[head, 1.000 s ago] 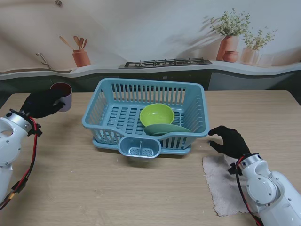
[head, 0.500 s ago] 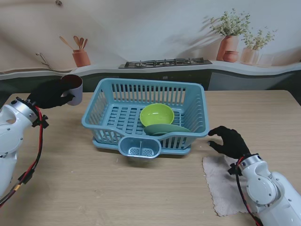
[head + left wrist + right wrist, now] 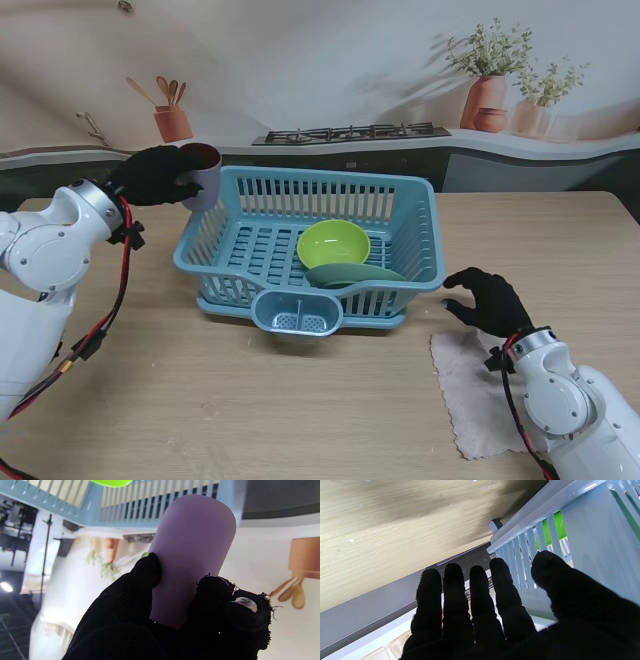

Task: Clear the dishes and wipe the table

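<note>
1. Stand view: a blue dish rack stands in the middle of the wooden table, with a small cutlery cup on its near wall. A beige cloth lies flat on the table to the right, nearer to me than the rack. The left hand is closed around a lilac cup, held in the air just outside the rack's far left corner, its dark inside showing. The right hand hovers with fingers spread beside the rack's right near corner, at the far edge of the cloth, holding nothing. Inside the rack sit a lime green bowl and, nearer to me and touching it, a grey-green plate.

2. Left wrist view: the black-gloved fingers grip the lilac cup by its side; the slatted rack wall is close beyond it.

3. Right wrist view: the right hand is open, fingers straight and slightly apart, with the rack's slats close by the thumb and green showing through them.
</note>
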Motion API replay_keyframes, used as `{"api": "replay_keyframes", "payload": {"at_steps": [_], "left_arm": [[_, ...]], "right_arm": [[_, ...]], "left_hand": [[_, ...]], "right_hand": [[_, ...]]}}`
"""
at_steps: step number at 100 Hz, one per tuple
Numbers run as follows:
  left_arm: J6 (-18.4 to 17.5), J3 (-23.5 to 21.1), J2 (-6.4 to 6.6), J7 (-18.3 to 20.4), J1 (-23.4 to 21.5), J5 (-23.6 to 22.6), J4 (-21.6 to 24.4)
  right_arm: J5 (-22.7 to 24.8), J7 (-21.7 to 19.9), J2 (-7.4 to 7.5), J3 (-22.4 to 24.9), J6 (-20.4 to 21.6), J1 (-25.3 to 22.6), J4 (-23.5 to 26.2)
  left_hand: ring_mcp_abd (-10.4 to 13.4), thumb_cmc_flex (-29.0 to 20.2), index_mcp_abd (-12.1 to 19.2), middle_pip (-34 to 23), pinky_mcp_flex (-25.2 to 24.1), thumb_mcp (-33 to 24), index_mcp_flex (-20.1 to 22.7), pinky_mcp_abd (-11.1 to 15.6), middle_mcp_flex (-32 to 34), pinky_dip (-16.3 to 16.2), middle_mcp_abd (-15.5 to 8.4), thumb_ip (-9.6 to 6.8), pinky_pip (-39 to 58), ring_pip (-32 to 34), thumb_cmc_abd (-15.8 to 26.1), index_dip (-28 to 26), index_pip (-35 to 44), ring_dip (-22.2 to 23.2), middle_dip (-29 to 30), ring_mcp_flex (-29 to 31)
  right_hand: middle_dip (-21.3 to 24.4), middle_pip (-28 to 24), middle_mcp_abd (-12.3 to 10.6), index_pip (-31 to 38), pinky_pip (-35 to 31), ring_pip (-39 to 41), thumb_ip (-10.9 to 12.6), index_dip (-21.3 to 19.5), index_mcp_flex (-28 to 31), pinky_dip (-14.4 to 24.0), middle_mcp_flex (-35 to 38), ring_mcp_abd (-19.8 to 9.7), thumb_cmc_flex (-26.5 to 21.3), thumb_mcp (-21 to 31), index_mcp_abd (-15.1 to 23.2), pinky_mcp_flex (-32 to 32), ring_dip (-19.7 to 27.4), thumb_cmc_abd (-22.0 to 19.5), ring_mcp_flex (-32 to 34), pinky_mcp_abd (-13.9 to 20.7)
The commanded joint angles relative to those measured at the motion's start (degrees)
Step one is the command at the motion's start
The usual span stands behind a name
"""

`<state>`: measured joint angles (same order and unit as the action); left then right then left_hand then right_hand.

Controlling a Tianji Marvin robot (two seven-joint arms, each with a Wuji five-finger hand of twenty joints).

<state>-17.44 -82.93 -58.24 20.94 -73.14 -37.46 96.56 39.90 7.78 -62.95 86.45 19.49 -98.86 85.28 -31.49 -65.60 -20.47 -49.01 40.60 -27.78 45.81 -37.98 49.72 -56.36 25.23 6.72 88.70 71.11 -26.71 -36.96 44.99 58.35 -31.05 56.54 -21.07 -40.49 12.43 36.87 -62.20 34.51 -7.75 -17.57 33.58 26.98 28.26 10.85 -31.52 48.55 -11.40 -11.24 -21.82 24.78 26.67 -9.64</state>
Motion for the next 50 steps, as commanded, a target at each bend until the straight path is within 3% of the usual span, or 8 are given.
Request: {"api": "replay_keyframes", "payload": {"at_steps": [1,25,50], "left_arm": [[1.18,1.62,-0.46,1.55,2.12,1.23,0.90],[8.17,9.82,-1.07,3.43,8.10,5.26,0.04],[14.61,17.28,-2.04,2.70,12.21,7.01,-1.60]], "right_arm": [[0.11,-0.54,-0.14,0.02,0.02,-0.40,0.33],[-0.11,-0.52,-0.18,0.00,-0.12,-0.46,0.40],[-0.24,-0.22,-0.25,0.28,0.20,-0.57,0.34]], "left_hand": [[1.26,-5.69,4.60,-8.99,1.73,-3.62,0.89,-0.13,3.64,0.50,6.52,-0.38,3.62,3.10,4.78,-2.18,7.63,1.54,-4.21,1.54],[1.35,-5.70,4.64,-8.98,1.65,-3.50,0.80,-0.01,3.67,0.61,6.38,-0.40,3.63,3.03,4.85,-2.02,7.58,1.51,-4.16,1.49],[1.59,-5.78,4.49,-8.46,1.82,-3.44,0.89,0.25,3.86,1.32,6.27,-0.47,3.31,2.31,4.68,-1.45,7.37,1.09,-3.75,1.64]], "right_hand": [[0.66,0.68,-0.66,-0.28,-0.02,-1.09,0.81,-0.59,0.26,0.95,0.90,-1.15,0.19,-0.08,0.25,0.84,0.44,0.37,-0.77,0.31],[0.66,0.66,-0.63,-0.31,0.00,-1.11,0.81,-0.59,0.29,0.95,0.97,-1.23,0.22,-0.10,0.23,0.86,0.45,0.34,-0.72,0.29],[0.67,0.69,-0.69,-0.36,0.00,-1.15,0.81,-0.59,0.31,0.97,0.98,-1.14,0.22,-0.12,0.19,0.84,0.47,0.33,-0.76,0.26]]}}
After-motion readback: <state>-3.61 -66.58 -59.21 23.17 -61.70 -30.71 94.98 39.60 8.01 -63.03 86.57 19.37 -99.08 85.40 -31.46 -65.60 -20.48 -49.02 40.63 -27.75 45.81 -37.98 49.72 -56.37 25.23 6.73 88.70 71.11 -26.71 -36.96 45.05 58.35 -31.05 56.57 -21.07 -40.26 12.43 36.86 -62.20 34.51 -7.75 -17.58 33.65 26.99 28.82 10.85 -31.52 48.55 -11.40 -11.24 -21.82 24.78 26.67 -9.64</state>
